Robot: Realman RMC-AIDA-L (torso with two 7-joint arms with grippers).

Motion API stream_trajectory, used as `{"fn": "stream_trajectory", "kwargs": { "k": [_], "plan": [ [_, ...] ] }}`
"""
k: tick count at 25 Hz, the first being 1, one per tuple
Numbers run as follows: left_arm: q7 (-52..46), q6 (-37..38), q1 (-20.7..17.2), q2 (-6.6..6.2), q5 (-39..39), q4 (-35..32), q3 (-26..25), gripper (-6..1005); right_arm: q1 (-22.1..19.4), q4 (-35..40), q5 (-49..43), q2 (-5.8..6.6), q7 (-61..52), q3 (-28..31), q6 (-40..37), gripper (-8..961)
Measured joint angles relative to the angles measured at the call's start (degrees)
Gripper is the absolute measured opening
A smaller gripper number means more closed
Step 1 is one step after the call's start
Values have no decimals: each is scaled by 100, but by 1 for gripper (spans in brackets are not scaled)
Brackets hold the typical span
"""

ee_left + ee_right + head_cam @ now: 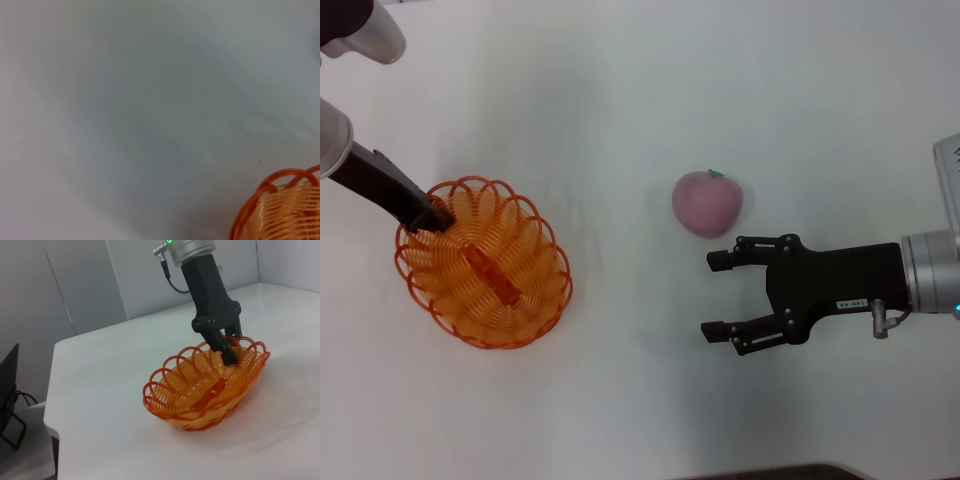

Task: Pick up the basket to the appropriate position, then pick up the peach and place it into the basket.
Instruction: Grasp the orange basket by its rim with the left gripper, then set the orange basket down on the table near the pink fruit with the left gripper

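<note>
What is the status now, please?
Left gripper closing on rim of basket. Right gripper open, beside peach, not touching. Peach on table, nothing between peach and basket.

Oval orange wire basket (485, 265) on white table (620, 100), left gripper (428, 218) apparently clamping its rim, round pink peach (706, 203) near spread-fingered right gripper (717, 295)
</note>
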State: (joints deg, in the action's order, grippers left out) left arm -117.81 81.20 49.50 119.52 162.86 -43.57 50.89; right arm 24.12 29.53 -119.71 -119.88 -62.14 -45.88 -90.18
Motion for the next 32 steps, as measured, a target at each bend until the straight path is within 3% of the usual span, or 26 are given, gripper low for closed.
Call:
{"fn": "stream_trajectory", "kwargs": {
  "k": [4, 9, 14, 19, 23, 32],
  "plan": [
    [-272, 117, 45, -5, 0, -8, -2, 184, 21, -2, 0, -3, 0, 0, 4, 929],
    [-740, 494, 183, -131, -49, 25, -113, 137, 65, -76, 0, -3, 0, 0, 10, 929],
    [-1062, 1042, 467, -377, -66, 350, -661, 85, 67, -84, 1, 2, -75, 0, 43, 929],
    [-1376, 1298, 680, -713, -70, 848, -1404, 69, 67, -88, 7, 9, -132, 0, 59, 929],
    [-1628, 1388, 590, -763, -70, 882, -1721, 67, 81, -88, 11, -2, -142, 0, 62, 929],
    [-2473, 1414, -51, -651, -512, 855, -2824, 64, 84, -119, 43, -9, -284, 35, 231, 929]
  ]
}}
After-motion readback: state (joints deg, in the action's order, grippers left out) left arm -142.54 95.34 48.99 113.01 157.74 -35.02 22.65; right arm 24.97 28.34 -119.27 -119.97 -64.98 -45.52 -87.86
